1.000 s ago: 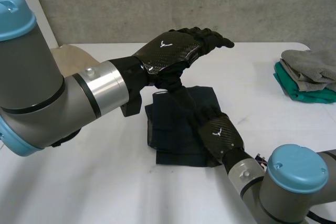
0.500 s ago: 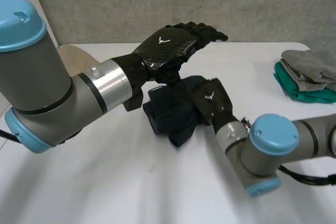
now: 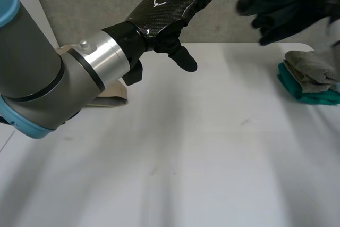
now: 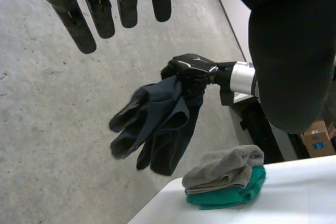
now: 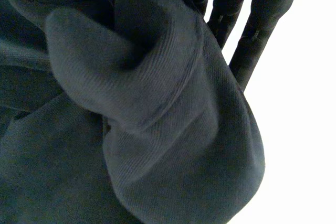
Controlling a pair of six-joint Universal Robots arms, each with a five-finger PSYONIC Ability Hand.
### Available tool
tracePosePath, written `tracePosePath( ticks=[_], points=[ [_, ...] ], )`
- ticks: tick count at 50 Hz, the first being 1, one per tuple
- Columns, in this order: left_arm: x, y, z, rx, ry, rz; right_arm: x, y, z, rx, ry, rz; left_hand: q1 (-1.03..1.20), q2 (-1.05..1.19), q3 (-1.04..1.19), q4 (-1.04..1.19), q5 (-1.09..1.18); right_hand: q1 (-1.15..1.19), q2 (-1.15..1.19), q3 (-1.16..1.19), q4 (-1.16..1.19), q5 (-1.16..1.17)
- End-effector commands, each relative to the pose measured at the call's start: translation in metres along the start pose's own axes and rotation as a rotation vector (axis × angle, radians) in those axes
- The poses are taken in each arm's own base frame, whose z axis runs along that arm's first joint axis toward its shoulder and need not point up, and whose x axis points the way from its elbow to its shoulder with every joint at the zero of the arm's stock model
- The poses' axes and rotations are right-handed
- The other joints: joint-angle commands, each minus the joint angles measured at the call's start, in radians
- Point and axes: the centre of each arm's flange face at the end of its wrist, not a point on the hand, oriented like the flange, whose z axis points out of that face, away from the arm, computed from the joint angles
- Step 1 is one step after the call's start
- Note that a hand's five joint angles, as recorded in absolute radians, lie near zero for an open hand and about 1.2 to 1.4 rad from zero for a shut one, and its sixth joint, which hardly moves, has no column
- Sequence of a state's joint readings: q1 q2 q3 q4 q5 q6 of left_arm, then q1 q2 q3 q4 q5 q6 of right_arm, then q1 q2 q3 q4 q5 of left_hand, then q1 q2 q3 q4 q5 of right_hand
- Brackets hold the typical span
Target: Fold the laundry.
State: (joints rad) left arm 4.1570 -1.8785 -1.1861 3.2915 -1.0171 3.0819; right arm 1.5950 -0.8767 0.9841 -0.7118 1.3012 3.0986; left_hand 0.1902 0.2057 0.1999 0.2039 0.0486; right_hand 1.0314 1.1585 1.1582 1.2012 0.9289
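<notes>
My right hand (image 4: 193,72) is shut on a bunched dark navy cloth (image 4: 157,124) and holds it up in the air. The cloth (image 3: 284,1) hangs high above the table's far right side, over the folded stack. In the right wrist view the cloth (image 5: 131,119) is gathered under the palm, with the fingers (image 5: 252,30) beside it. My left hand (image 3: 167,9) is raised above the middle of the table, open, fingers straight, thumb hanging down, holding nothing. Its fingertips (image 4: 100,11) point toward the right hand.
A folded stack, grey cloth (image 3: 311,67) on a green one (image 3: 313,97), lies at the table's far right edge. A beige item (image 3: 109,98) lies at the left behind my left arm. The white table (image 3: 186,152) is bare in front.
The right hand closed on the dark cloth at the table's middle and lifted it up and to the right, off the table. The left hand stayed raised and open, rising slightly.
</notes>
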Motion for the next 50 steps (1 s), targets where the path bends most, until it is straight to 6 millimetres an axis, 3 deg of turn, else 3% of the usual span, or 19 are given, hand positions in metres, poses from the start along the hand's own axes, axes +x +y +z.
tracePosePath(
  ticks=[1,3,4,9,14,19,20,21,22,28,31,36,40,41,42,44,46,47,50],
  points=[
    [0.006,0.010,0.000,-0.027,0.015,-0.020,0.103,0.081,-0.018,-0.101,0.043,-0.068,0.029,0.014,0.019,0.015,-0.004,0.365,0.238,0.238,0.195,0.293],
    [0.008,0.016,0.000,-0.040,0.020,-0.027,0.117,0.102,-0.028,-0.131,0.030,-0.071,0.029,0.014,0.019,0.015,-0.004,0.365,0.238,0.238,0.195,0.293],
    [0.008,0.017,0.000,-0.043,0.020,-0.029,0.125,0.124,-0.039,-0.167,0.005,-0.063,0.029,0.014,0.019,0.015,-0.004,0.365,0.238,0.238,0.195,0.293],
    [0.011,0.023,-0.001,-0.059,0.024,-0.038,0.133,0.181,-0.080,-0.287,-0.049,-0.008,0.035,0.020,0.025,0.021,0.002,0.365,0.238,0.238,0.195,0.293],
    [0.015,0.025,-0.001,-0.062,0.030,-0.038,0.147,0.200,-0.105,-0.349,-0.028,0.014,0.044,0.028,0.034,0.030,0.011,0.365,0.238,0.238,0.195,0.293],
    [0.018,0.023,0.000,-0.056,0.037,-0.037,0.153,0.197,-0.113,-0.376,-0.005,0.018,0.044,0.028,0.034,0.030,0.011,0.365,0.238,0.238,0.195,0.293],
    [0.020,0.023,0.001,-0.056,0.042,-0.038,0.153,0.189,-0.112,-0.381,0.003,0.021,0.044,0.028,0.034,0.030,0.011,-0.300,-0.427,-0.426,-0.469,-0.372],
    [0.021,0.022,0.001,-0.055,0.045,-0.036,0.154,0.183,-0.109,-0.380,0.006,0.021,0.044,0.028,0.034,0.030,0.011,-0.681,-0.808,-0.808,-0.851,-0.753],
    [0.024,0.022,0.000,-0.056,0.051,-0.038,0.154,0.175,-0.107,-0.379,0.009,0.018,0.044,0.028,0.034,0.030,0.011,-0.857,-0.984,-0.984,-1.027,-0.929],
    [0.027,0.022,-0.001,-0.057,0.056,-0.040,0.172,0.112,-0.103,-0.408,0.078,-0.008,0.041,0.025,0.031,0.027,0.008,-0.857,-0.984,-0.984,-1.027,-0.929],
    [0.028,0.022,-0.002,-0.058,0.055,-0.044,0.182,0.093,-0.107,-0.450,0.106,-0.043,0.038,0.022,0.028,0.024,0.005,-0.857,-0.984,-0.984,-1.027,-0.929],
    [0.025,0.014,-0.002,-0.040,0.029,-0.030,0.201,0.054,-0.109,-0.566,0.208,-0.307,0.032,0.017,0.022,0.018,-0.001,-0.857,-0.984,-0.984,-1.027,-0.929],
    [0.003,-0.001,-0.001,0.003,-0.102,0.001,0.212,0.021,-0.104,-0.609,0.336,-0.589,0.044,0.028,0.034,0.030,0.011,-0.857,-0.984,-0.984,-1.027,-0.929],
    [-0.015,-0.005,-0.002,0.017,-0.195,0.013,0.210,0.017,-0.103,-0.607,0.350,-0.615,0.038,0.023,0.028,0.024,0.005,-0.857,-0.984,-0.984,-1.027,-0.929],
    [-0.026,-0.007,-0.003,0.024,-0.247,0.023,0.204,0.011,-0.100,-0.590,0.355,-0.630,0.038,0.022,0.028,0.024,0.005,-0.857,-0.984,-0.984,-1.027,-0.929],
    [-0.051,-0.011,-0.008,0.037,-0.354,0.049,0.167,0.001,-0.086,-0.509,0.294,-0.593,0.041,0.025,0.031,0.027,0.008,-0.857,-0.984,-0.984,-1.027,-0.929],
    [-0.092,-0.012,-0.018,0.028,-0.500,0.127,0.136,-0.012,-0.078,-0.439,0.240,-0.549,0.044,0.028,0.034,0.030,0.011,-0.857,-0.984,-0.984,-1.027,-0.929],
    [-0.103,-0.009,-0.021,0.014,-0.534,0.164,0.107,-0.029,-0.072,-0.364,0.181,-0.506,0.044,0.028,0.034,0.030,0.011,-0.857,-0.984,-0.984,-1.027,-0.929],
    [-0.150,0.021,-0.029,-0.104,-0.645,0.385,0.068,-0.048,-0.079,-0.295,0.094,-0.448,0.038,0.022,0.028,0.024,0.005,-0.857,-0.984,-0.984,-1.027,-0.929]
  ],
)
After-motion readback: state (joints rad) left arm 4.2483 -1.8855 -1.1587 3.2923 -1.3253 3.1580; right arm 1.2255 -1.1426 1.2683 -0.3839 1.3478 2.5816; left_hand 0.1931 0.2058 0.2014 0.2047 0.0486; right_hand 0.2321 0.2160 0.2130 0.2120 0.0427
